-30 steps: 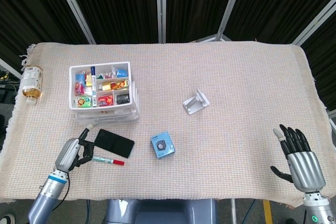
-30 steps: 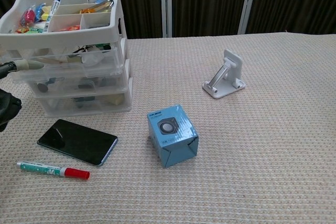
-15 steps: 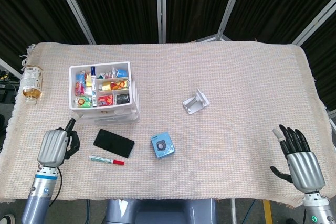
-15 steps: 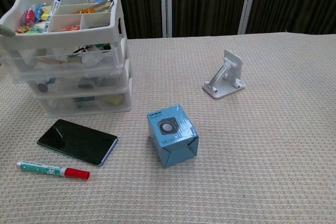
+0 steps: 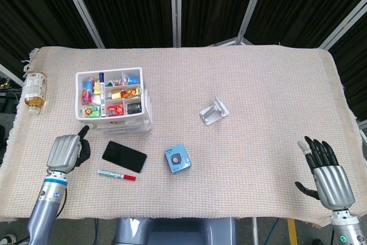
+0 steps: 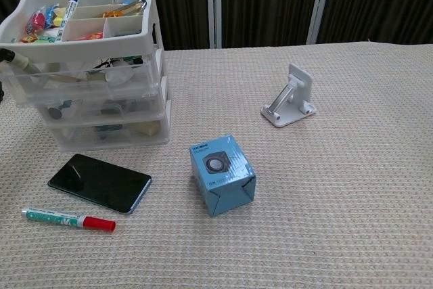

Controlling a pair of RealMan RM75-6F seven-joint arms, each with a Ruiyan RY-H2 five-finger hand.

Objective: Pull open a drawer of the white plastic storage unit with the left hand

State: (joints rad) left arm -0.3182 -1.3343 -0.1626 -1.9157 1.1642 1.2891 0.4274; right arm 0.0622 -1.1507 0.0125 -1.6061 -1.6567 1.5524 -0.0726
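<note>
The white plastic storage unit [image 5: 114,102] stands at the upper left of the cloth-covered table [image 5: 258,96], drawers shut. The left hand [image 5: 66,152] sits just below its lower left corner, fingers curled, holding nothing. The right hand [image 5: 327,175], lower right, is spread and empty.

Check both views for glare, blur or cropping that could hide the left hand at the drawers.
Head view: even light, sharp, left hand fully visible beside the drawers. Chest view: sharp, a soft reflection on the phone, but the frame edge crops the left hand to a sliver, so contact with the drawers is unclear.
</note>
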